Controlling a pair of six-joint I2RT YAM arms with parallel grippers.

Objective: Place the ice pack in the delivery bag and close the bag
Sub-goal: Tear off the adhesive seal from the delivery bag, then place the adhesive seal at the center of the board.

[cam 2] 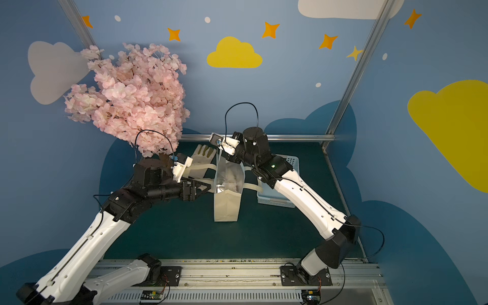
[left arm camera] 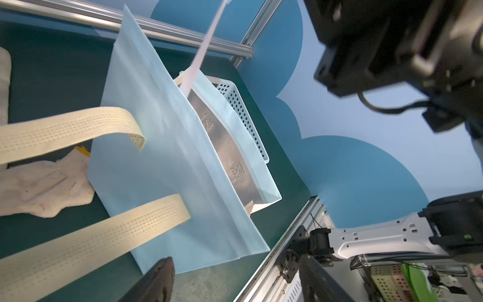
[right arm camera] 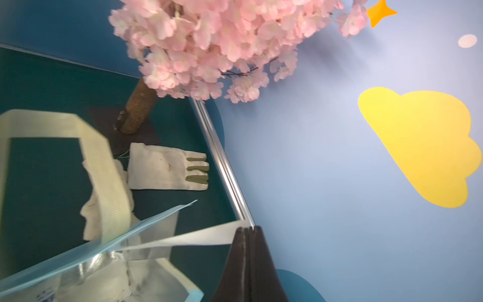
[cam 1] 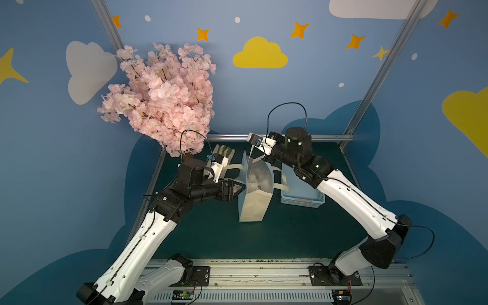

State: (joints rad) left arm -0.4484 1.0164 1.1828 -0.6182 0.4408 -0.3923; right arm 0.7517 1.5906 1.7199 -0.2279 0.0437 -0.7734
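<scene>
Top views both: blossom tree (cam 1: 163, 100) at table's 10 o'clock. Left gripper (cam 1: 240, 188) at bag's 9 o'clock, jaws spread, empty, just beside blue wall. Delivery bag (cam 1: 254, 206) upright mid-table, mouth agape. Ice pack (cam 1: 257, 179), white crumpled pouch, seems to lie inside on foil lining. Judged soft, saggy, slick, weighty; pinch sealed edge, not belly. Right gripper (right arm camera: 245, 232) at bag's 12 o'clock, clenched on taut pale strip (right arm camera: 183, 239) from rim. Perforated basket (cam 1: 303, 200) at 3 o'clock.

The light blue delivery bag (cam 1: 254, 203) stands upright and open, the whitish ice pack (cam 1: 257, 181) inside.
</scene>
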